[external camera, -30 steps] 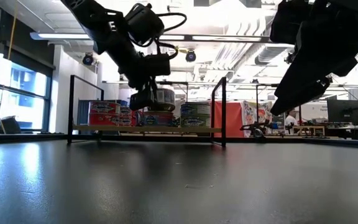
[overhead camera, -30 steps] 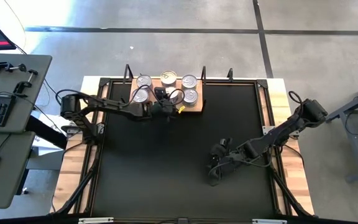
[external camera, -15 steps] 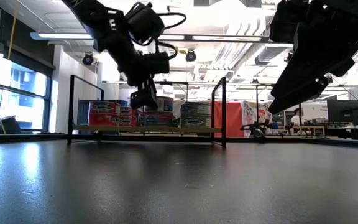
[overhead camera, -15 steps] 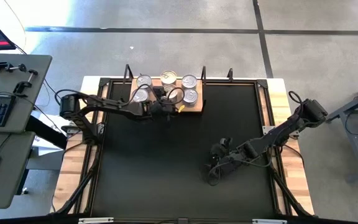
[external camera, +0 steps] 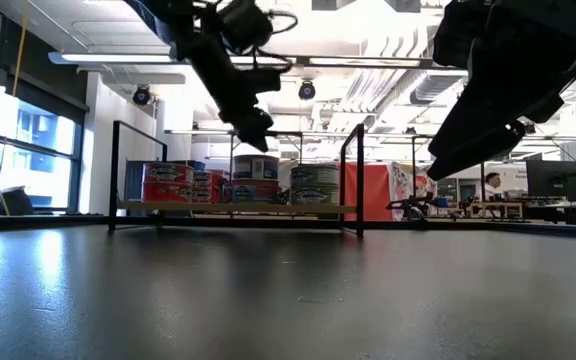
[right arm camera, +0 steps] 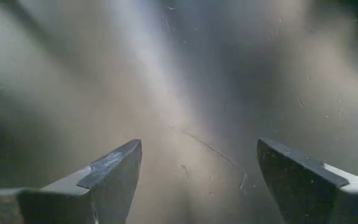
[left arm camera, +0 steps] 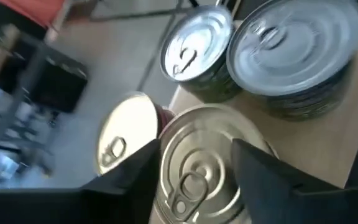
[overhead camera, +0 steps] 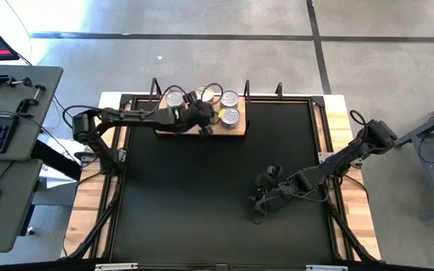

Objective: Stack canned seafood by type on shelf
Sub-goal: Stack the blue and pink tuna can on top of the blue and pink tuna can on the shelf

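Cans of seafood (overhead camera: 230, 116) sit in a little group on the wooden shelf (overhead camera: 238, 131), which lies at the far edge of the black table (overhead camera: 202, 203), near its middle. From above, silver lids show on the shelf, one on the left (overhead camera: 174, 98) and two on the right, one behind the other. In the low view the cans stand in short stacks (external camera: 313, 185) on the board, between two thin black posts, and some of them have red sides (external camera: 166, 182). The left gripper (overhead camera: 200, 113) is up above the shelf, over the middle of the can group. Its wrist camera looks down on a gold-topped can (left arm camera: 207, 163) with a pull tab, and the two dark fingers (left arm camera: 135, 171) stand on either side of that can. The fingers are apart, but it is hard to tell if they touch the can or squeeze it. Next to it are another gold lid (left arm camera: 126, 142) and two silver lids (left arm camera: 196, 43), with bare wood beside them. The right gripper (overhead camera: 258, 203) is well away from the shelf, low over the bare table on the right side. Its fingers (right arm camera: 110, 168) are spread wide and nothing is between them.
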Tool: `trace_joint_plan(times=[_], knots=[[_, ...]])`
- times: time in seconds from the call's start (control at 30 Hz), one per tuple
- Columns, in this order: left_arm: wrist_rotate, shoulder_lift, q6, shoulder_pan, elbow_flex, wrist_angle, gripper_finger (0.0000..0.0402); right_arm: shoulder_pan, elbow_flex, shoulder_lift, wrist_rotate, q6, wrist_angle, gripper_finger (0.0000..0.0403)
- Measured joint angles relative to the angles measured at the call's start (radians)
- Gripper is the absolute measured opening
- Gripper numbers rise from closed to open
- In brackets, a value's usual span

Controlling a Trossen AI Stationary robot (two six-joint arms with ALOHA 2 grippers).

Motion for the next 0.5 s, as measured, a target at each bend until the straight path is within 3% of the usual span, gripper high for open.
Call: trace_joint_plan(times=[0.2, 0.4, 0.5], knots=[[0.175, 0.026, -0.076, 0.085, 0.004, -0.025, 0.0088, 0.000, 0.000, 0.000, 0.000, 0.000, 0.000, 0.0310], [0.196, 0.027, -0.074, 0.074, 0.005, -0.075, 0.0013, 0.000, 0.000, 0.000, 0.000, 0.000, -0.001, 0.0310], [0.193, 0.011, -0.074, 0.053, 0.003, -0.109, 0.0003, 0.000, 0.000, 0.000, 0.000, 0.000, -0.001, 0.0310]])
